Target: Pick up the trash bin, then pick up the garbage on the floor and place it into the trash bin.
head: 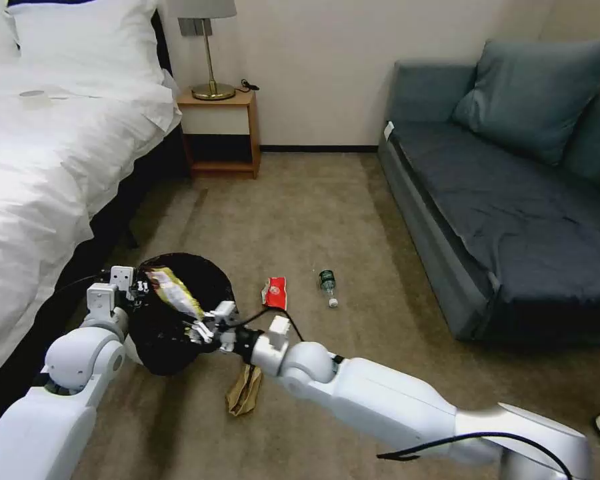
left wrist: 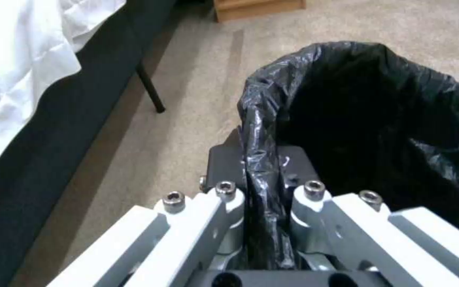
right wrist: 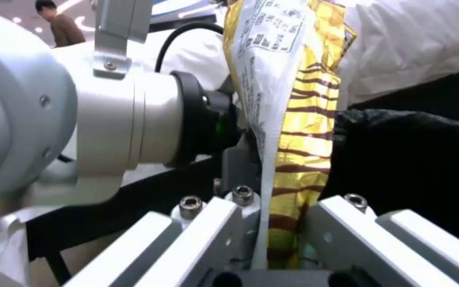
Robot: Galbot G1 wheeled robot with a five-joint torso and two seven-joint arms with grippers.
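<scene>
Trash bin [head: 180, 313] hangs beside the bed [head: 47, 147], its black-bag rim pinched by the left gripper [left wrist: 264, 175]. The right gripper [right wrist: 283, 223] pinches the gold snack wrapper [head: 173, 290] above the bin mouth. Red packet [head: 275, 292], bottle [head: 327, 285] and brown paper bag [head: 245, 390] lie on the carpet [head: 300, 213].

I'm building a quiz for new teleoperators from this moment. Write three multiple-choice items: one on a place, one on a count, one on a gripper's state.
1. Where does the brown paper bag lie?
A. on the bed
B. on the carpet under the right arm
C. on the sofa

2. How many litter pieces lie on the floor?
A. one
B. three
C. five

3. What does the right gripper hold?
A. nothing
B. the bottle
C. the gold snack wrapper

Answers:
1 B, it lies on the carpet below the right forearm.
2 B: paper bag, red-and-white packet, bottle.
3 C, its jaws pinch the wrapper over the trash bin, whose rim the left gripper clamps.
</scene>
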